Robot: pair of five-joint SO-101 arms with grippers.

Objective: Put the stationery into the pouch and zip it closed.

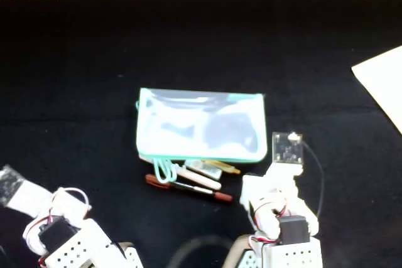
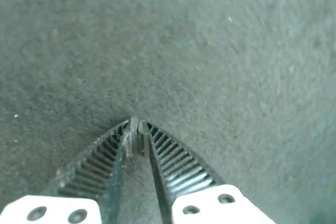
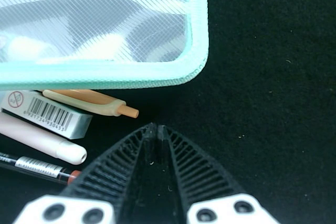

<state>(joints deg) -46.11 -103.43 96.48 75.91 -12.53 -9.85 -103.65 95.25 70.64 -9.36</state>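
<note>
Beside a corner of the pouch (image 1: 200, 125), my right end effector (image 3: 156, 129) hangs pressed together, empty; the stationery (image 1: 188, 180) lies outside along the pouch's near edge. My left end effector (image 2: 136, 128) is pressed together too, over the counter (image 2: 210, 51).

A black barcode (image 3: 50, 114) with a row of tiny numbers under it is printed on the white eraser (image 3: 79, 124), which lies just beside the pouch (image 3: 131, 74). A small round crossed-out sign (image 3: 16, 98) is printed next to the barcode. A white label (image 3: 39, 166) is seen on the dark pen (image 3: 66, 172); its tiny print cannot be read.
</note>
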